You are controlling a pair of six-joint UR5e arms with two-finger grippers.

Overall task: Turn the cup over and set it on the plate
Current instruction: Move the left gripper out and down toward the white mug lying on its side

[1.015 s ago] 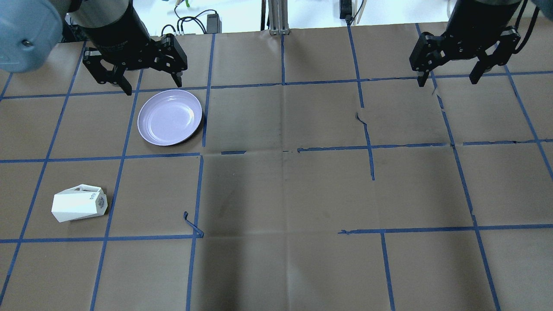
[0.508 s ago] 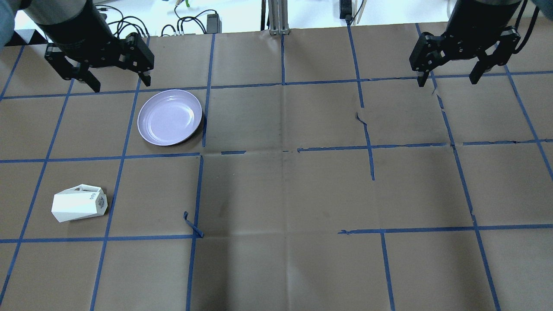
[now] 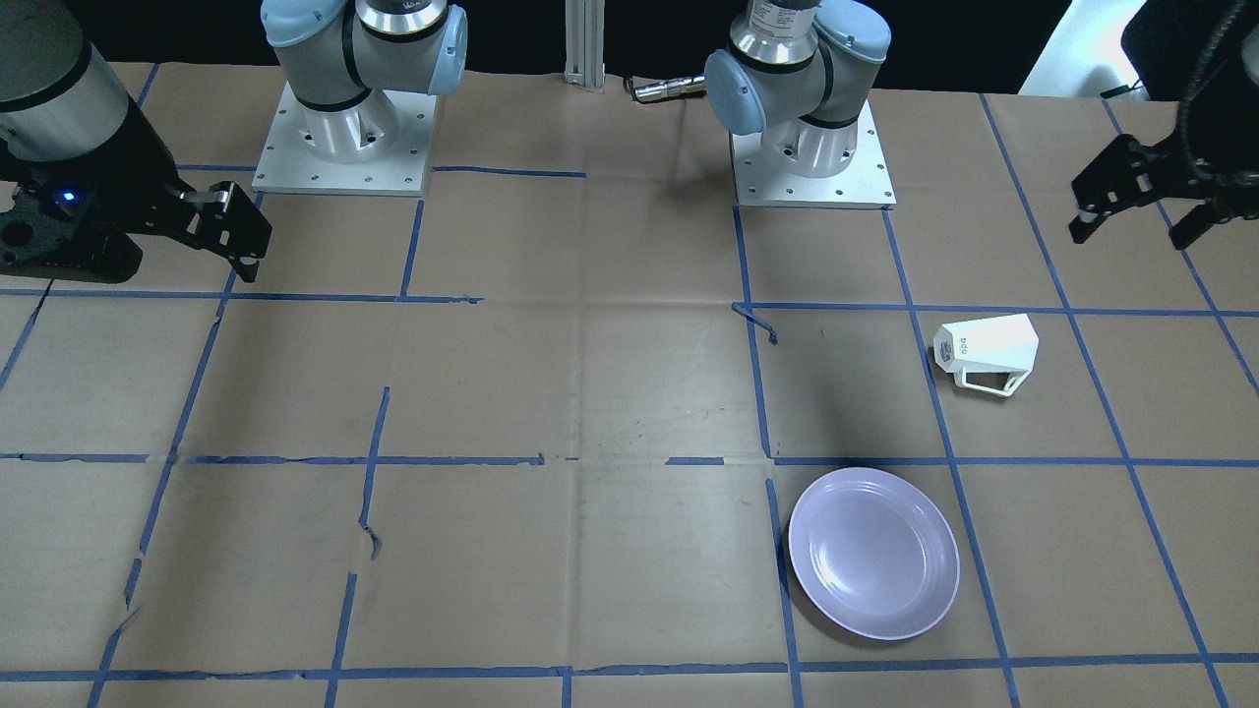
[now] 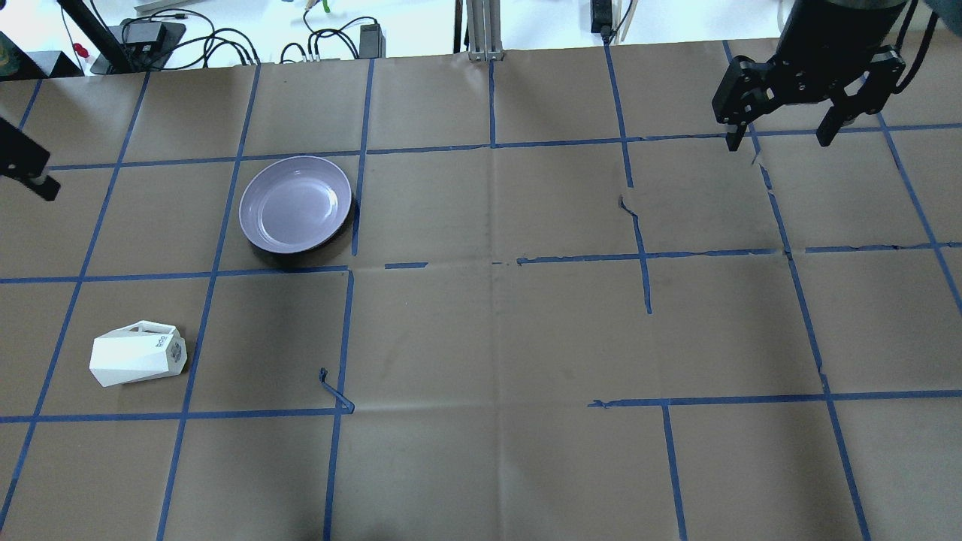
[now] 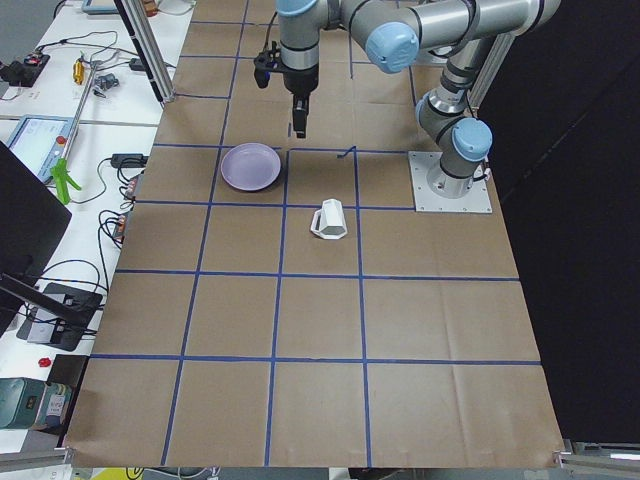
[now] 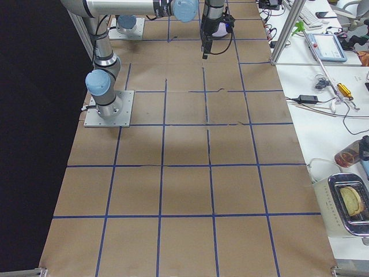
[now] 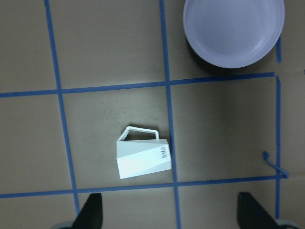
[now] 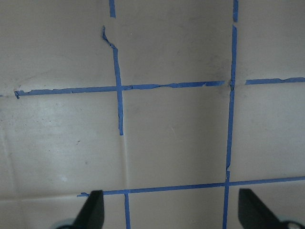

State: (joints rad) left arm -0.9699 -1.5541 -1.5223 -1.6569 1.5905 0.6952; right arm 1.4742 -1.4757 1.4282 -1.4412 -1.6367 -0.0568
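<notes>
Two grippers to weigh against one cup.

Front-facing view: shows the cup [image 3: 987, 352] tipped on its side on the brown paper [image 3: 590, 393], well apart from the plate [image 3: 873, 553], the plate nearer the operators' edge. Puts the left gripper [image 3: 1131, 221] raised and outboard of the cup, fingers spread, nothing between them. Leaves the right gripper [image 3: 236, 236] at the opposite end of the table, one finger hidden, so cannot tell its spread here.

Overhead view: sets the cup [image 4: 137, 359] in the left half, nearer the robot than the plate [image 4: 295, 204]. Runs its long axis roughly across the table: wide rim toward the left end, narrow base with the logo toward the middle, handle on the side away from the robot. Catches only a dark corner of the left gripper [image 4: 26, 169] at the picture's edge. Shows the right gripper [image 4: 779, 137] far off over the right half, fingers apart, empty.

Left side view: hangs the left gripper [image 5: 298, 125] high over the table, pointing down, with cup [image 5: 330, 219] and plate [image 5: 251, 166] below in separate squares.

Right side view: holds no cup, only the right gripper [image 6: 204, 52] pointing down and part of the plate behind it.

Left wrist view: looks straight down on the cup [image 7: 142, 159], just ahead of the spread fingertips [image 7: 93, 212] and closer to the one on the picture's left, plate [image 7: 233, 31] at upper right.

Right wrist view: finds only brown paper and blue tape [image 8: 119, 88] ahead of spread fingertips [image 8: 95, 210].

Judging from that: favours the left gripper, much the nearer. Asks for a descent and a grip across the cup's short width.
</notes>
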